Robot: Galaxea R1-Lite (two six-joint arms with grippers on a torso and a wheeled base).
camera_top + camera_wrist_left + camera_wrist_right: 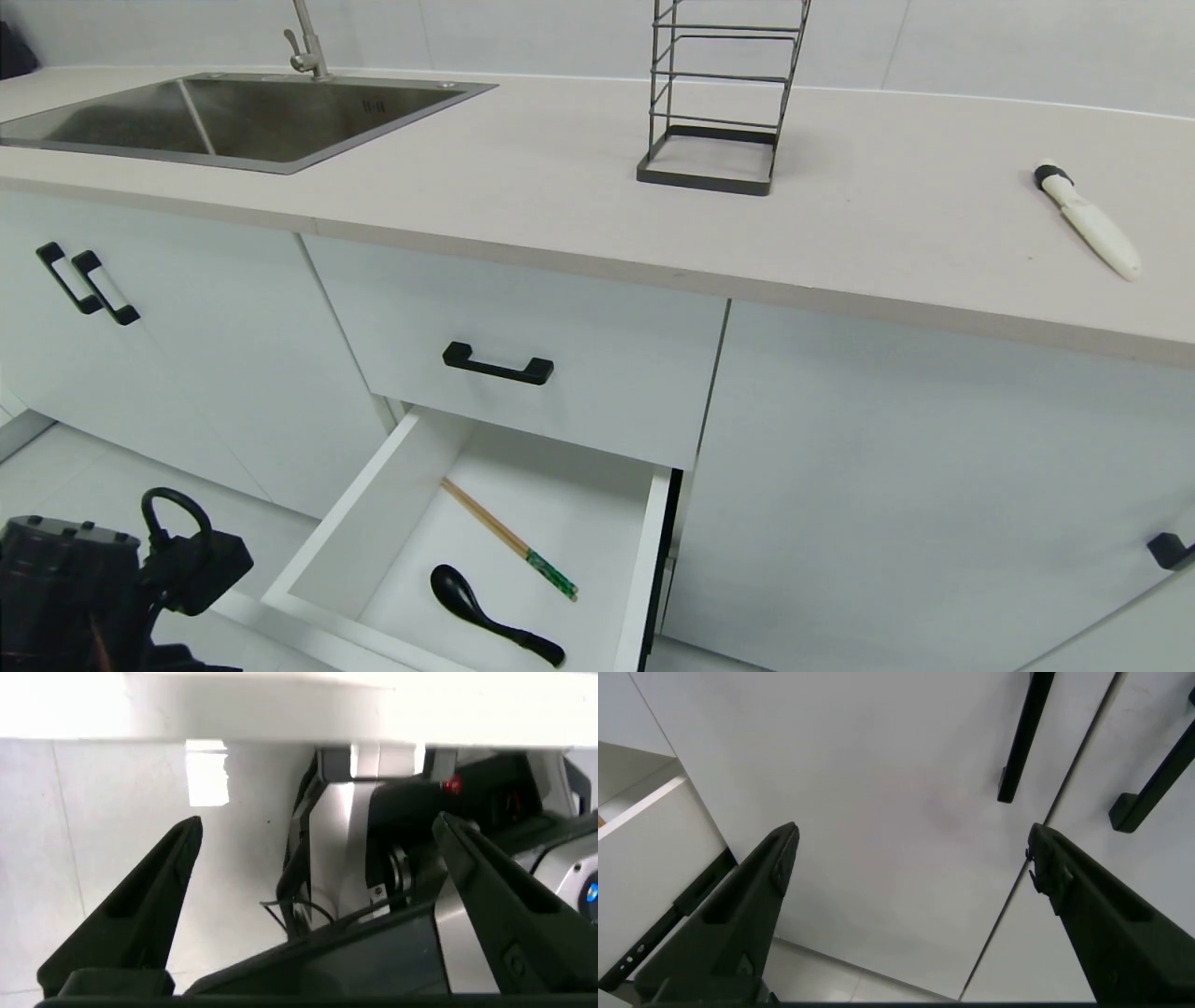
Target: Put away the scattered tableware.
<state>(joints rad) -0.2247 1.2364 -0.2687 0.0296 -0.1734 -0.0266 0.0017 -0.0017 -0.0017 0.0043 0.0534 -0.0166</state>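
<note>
Two tools wide, empty: left tool, right tool; spoon, chopsticks in partly hidden drawer.

Spoon, chopsticks (drawer); utensil on counter.

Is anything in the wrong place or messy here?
Yes. A white utensil lies alone on the right side of the counter, while the spoon and chopsticks already lie in the open drawer. Nothing looks spilled or broken.
</note>
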